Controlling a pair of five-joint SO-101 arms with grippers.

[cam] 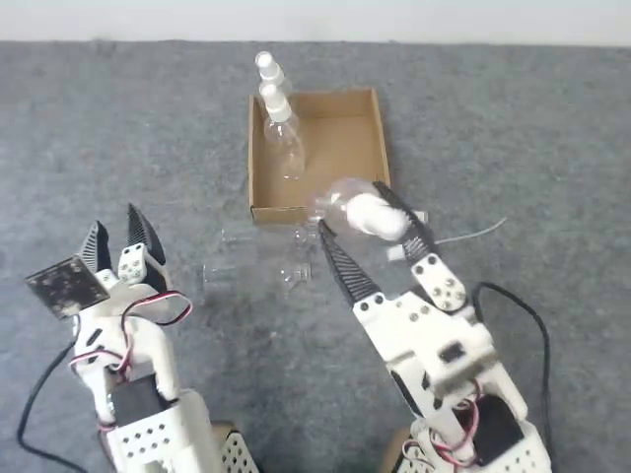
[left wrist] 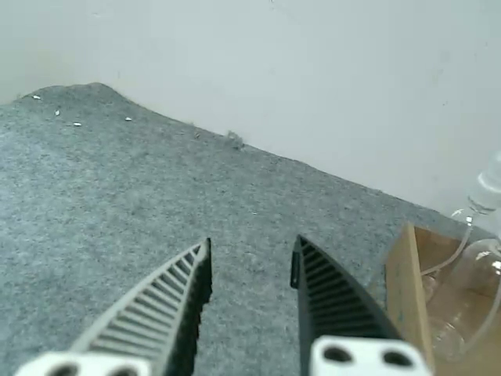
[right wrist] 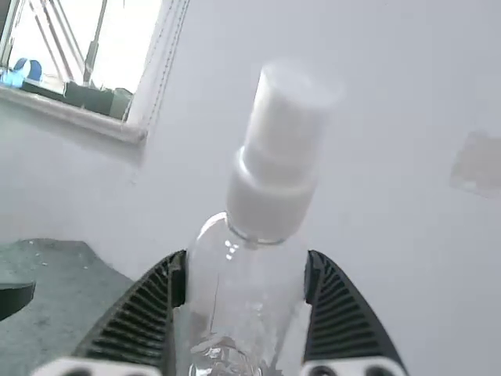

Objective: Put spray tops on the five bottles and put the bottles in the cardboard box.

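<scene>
At the box [cam: 379, 128] rim, my right end effector [cam: 350, 208] is clamping a capped bottle [cam: 373, 215]; I'm expecting to lower it inside next.

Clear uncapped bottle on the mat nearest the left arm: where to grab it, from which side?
Probably mid-body, from above. The bottle seems to lie on its side on the mat, so the left gripper, fingers open, could straddle its round sides. The neck is narrow and hard to make out.

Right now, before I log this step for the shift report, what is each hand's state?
Left hand: open, holding nothing.
Right hand: closed on a clear bottle with its spray top on.
</scene>
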